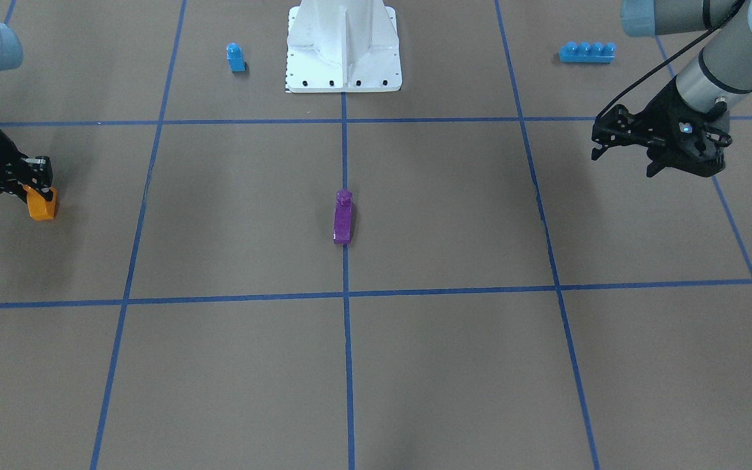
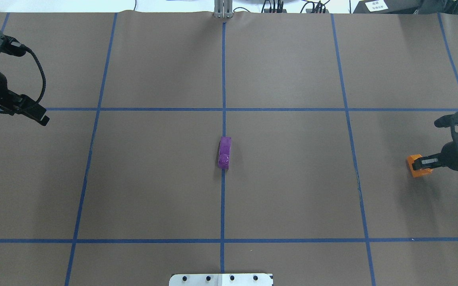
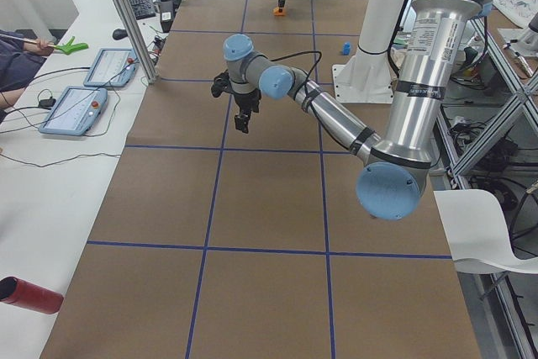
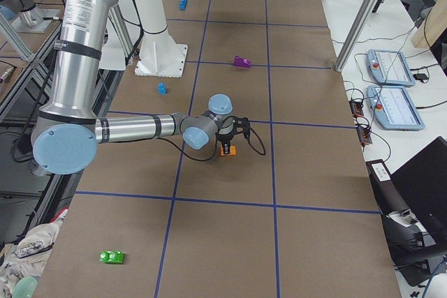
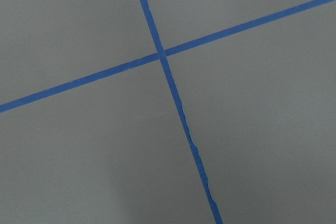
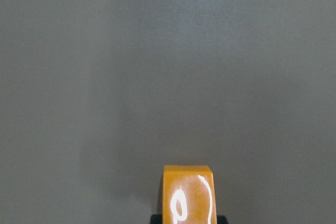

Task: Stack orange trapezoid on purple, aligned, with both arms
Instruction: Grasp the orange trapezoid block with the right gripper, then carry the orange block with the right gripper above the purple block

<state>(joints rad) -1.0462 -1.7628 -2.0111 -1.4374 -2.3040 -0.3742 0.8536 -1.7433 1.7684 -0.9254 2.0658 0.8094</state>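
- Right gripper (image 1: pixel 31 181), far left edge of the front-facing frame: closed on the orange trapezoid (image 1: pixel 42 203), pinched by its upper part, most of the block hanging below the fingertips.
- Same block at the right edge of the overhead frame (image 2: pixel 418 166) and at the bottom centre of the right wrist view (image 6: pixel 187 195). Hard to tell whether lifted clear of the paper or just touching it.
- Left gripper (image 1: pixel 623 162), upper right of the front-facing frame: jaws spread wide, nothing between them, hanging above bare paper. Only crossed blue tape lines in its wrist view.
- Purple (image 1: pixel 343 217) at dead centre of the front-facing frame, sitting on the middle tape line; likewise centred in the overhead frame (image 2: pixel 224 153). Free-standing, well apart from both grippers.
- Judged stage: orange secured, carry toward the centre not yet made, purple not yet braced.
- Risk of the orange swinging or slipping in transit, given so shallow a pinch; sloped faces then out of line at the stack.
- Risk of shoving or toppling the purple on contact: small, glossy, unheld, so any sideways push during pressing likely to slide it along the paper.
- Risk of a misread slope direction, leaving the stud seated but the outlines mismatched.
- Risk of the two grippers crowding each other over so small a target; best to bring the left in low on the purple's sides, leaving its stud open from above.
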